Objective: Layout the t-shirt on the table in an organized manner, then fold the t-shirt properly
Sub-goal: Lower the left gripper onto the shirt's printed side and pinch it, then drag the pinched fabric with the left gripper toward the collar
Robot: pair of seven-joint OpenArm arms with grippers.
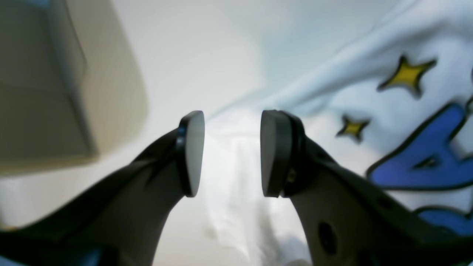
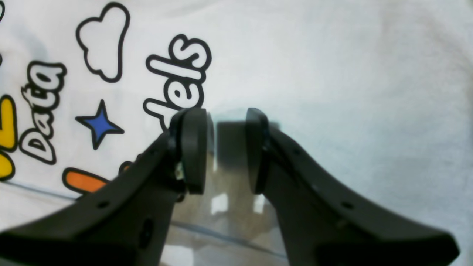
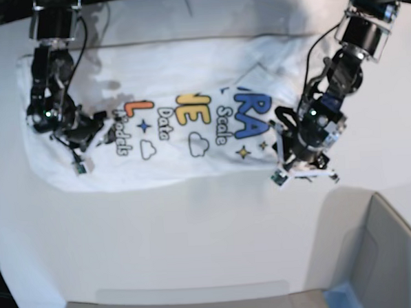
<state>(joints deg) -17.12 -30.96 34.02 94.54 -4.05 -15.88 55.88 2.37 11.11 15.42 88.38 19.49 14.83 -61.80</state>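
The white t-shirt lies spread print-side up across the far half of the table. My left gripper hangs at the shirt's right end, near the blue letters. In the left wrist view it is open, with rumpled white cloth showing below the gap and nothing between the pads. My right gripper hovers over the shirt's left part beside the small black lettering. In the right wrist view it stands open low over the cloth, its gap dark with shadow.
A grey bin stands at the near right corner, just in front of my left gripper, and shows blurred in the left wrist view. A low flat edge runs along the near side. Bare tabletop lies beyond the left gripper.
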